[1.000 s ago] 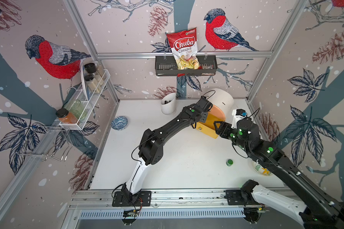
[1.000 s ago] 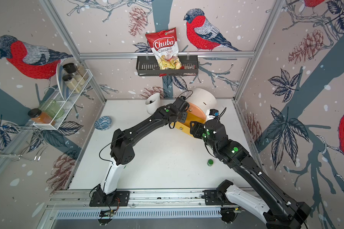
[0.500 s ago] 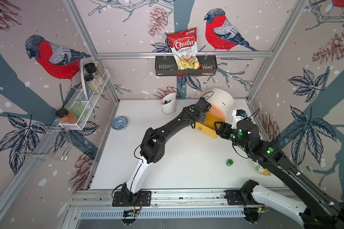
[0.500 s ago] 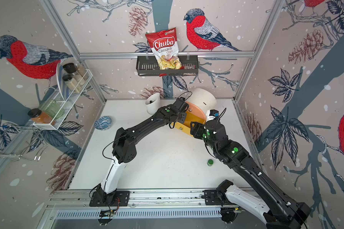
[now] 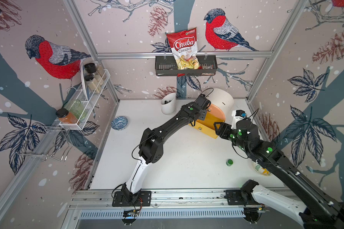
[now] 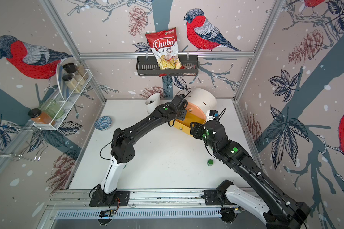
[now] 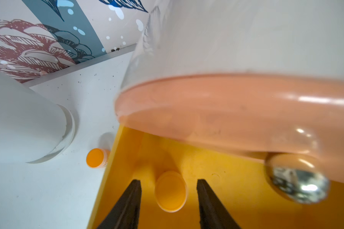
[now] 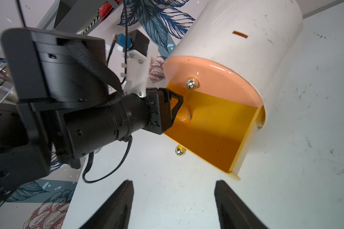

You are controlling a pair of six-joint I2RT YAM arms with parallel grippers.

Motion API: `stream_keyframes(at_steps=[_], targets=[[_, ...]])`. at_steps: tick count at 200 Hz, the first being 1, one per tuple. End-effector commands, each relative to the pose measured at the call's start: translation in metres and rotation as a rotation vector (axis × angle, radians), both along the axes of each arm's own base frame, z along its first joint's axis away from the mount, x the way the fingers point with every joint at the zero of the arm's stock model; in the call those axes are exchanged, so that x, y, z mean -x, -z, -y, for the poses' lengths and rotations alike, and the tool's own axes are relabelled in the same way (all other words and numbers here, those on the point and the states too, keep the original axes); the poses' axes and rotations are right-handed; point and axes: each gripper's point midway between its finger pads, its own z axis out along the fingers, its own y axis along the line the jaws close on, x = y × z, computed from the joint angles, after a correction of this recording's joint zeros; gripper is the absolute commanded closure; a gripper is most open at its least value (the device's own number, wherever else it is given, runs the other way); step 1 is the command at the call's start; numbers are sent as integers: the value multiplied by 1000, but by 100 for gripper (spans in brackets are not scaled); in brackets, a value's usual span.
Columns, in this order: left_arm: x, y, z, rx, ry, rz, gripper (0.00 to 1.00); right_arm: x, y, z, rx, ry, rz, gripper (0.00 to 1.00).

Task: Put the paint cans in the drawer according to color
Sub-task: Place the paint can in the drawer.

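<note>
The drawer, a white barrel-shaped chest (image 5: 220,99) (image 6: 203,97), has its yellow drawer (image 5: 209,125) (image 8: 213,126) pulled out under the shut peach front (image 7: 226,103). My left gripper (image 7: 169,181) (image 8: 177,103) reaches into it, open. An orange paint can (image 7: 170,191) (image 8: 184,117) sits in the drawer between the jaws, with a gap on each side. Another orange can (image 7: 96,158) stands on the table beside the drawer. A green can (image 5: 229,162) (image 6: 210,162) stands on the table near the right arm. My right gripper (image 8: 174,184) (image 5: 216,126) hovers open and empty by the drawer front.
A white holder cup (image 5: 168,105) stands left of the chest, close to the left wrist. A blue bowl (image 5: 119,123) sits at the table's left edge. A leaf-patterned cup (image 5: 260,170) is half hidden under the right arm. Wall racks hold jars (image 5: 89,79) and a chips bag (image 5: 184,49).
My left gripper's jaws have parted and let go of the orange can inside the yellow drawer. Both arms stay about where they were.
</note>
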Motion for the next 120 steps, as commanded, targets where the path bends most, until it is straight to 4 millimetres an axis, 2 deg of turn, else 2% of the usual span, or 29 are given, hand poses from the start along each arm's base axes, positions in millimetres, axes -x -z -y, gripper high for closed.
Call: stream_keyframes(at_steps=[1, 29, 63, 94, 112, 120], targets=[[0, -11, 1, 11, 14, 16, 51, -1, -3, -2, -8, -9, 11, 31], [1, -14, -2, 6, 10, 15, 51, 0, -4, -1, -9, -8, 13, 31], [4, -46, -16, 8, -23, 63, 50, 0, -4, 0, -7, -6, 14, 31], [0, -79, -51, 0, -107, 129, 47, -1, -3, -1, -5, -6, 11, 31], [-8, -83, -81, 24, -177, 128, 46, 0, -4, -1, -8, -7, 14, 31], [-10, -77, -96, 36, -206, 114, 46, 0, -5, -1, -10, -6, 15, 31]])
